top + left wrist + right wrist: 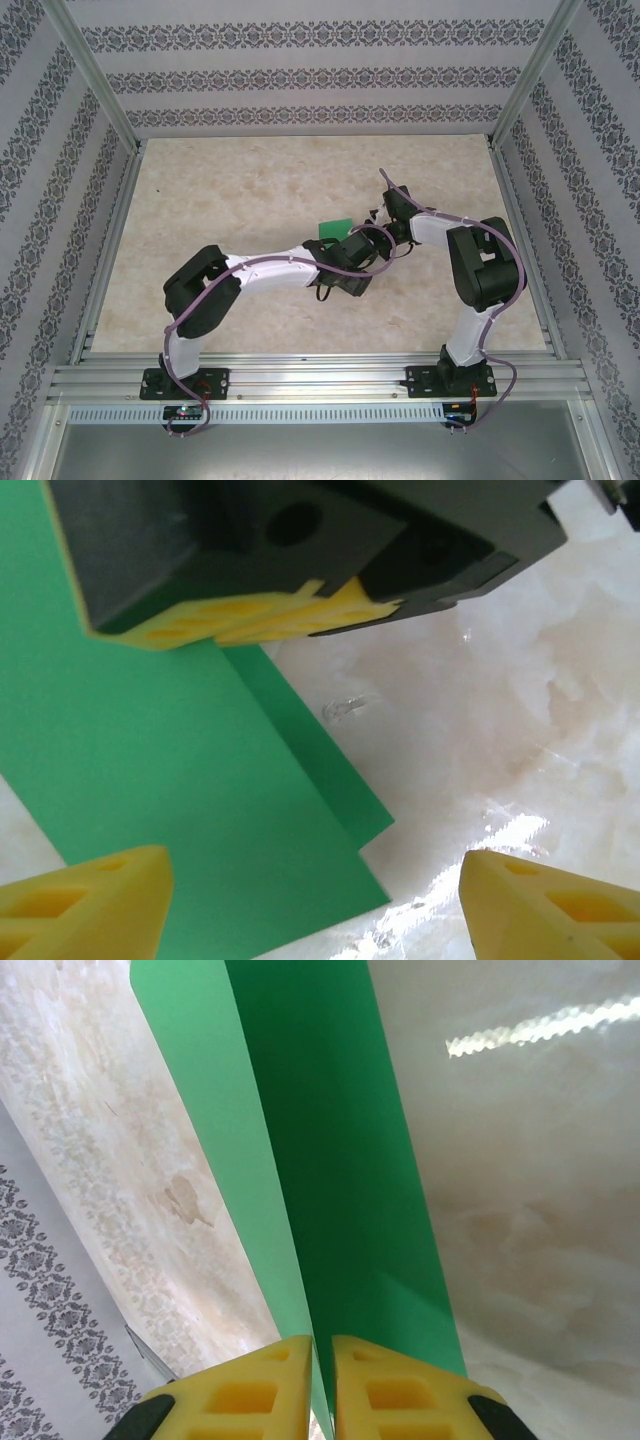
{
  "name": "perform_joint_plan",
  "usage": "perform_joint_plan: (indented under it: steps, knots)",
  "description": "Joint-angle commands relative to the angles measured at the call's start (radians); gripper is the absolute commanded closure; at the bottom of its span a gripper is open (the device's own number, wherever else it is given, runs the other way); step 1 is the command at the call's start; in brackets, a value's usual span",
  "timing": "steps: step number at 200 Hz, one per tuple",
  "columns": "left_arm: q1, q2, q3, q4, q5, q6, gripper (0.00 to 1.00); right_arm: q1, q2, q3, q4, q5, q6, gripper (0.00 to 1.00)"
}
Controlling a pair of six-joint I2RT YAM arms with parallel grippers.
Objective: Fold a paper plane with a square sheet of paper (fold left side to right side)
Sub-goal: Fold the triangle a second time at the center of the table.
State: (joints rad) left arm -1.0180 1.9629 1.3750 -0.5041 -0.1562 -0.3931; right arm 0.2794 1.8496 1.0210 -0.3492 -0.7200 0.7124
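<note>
The square sheet of paper (332, 228) is bright green and lies folded over at the table's middle. In the left wrist view two layers of the sheet (180, 770) overlap with offset edges. My left gripper (310, 910) hovers open above the sheet's lower corner, one fingertip over the paper and the other over bare table. My right gripper (322, 1360) is shut on an edge of the sheet (330, 1160), and both layers run away from its yellow pads. The right gripper (270, 615) also shows at the top of the left wrist view. The paper plane is not made yet.
The tabletop (250, 200) is pale marbled stone, with patterned walls and metal posts on three sides. Both arms meet over the centre, their wrists close together (375, 240). A metal rail (300, 385) runs along the near edge.
</note>
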Motion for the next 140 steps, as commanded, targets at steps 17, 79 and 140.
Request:
perform_joint_plan:
  steps: [17, 79, 140]
  knots:
    - [-0.035, 0.059, 0.076, -0.074, -0.071, -0.001, 0.27, 0.006, -0.011, 0.029, -0.007, -0.004, -0.004, 0.86]
    - [-0.045, 0.072, 0.101, -0.11, -0.128, 0.003, 0.47, 0.008, -0.007, 0.028, -0.012, 0.001, -0.011, 0.86]
    - [-0.046, 0.031, 0.09, -0.11, -0.129, 0.01, 0.67, 0.008, -0.001, 0.036, -0.038, 0.016, -0.032, 0.86]
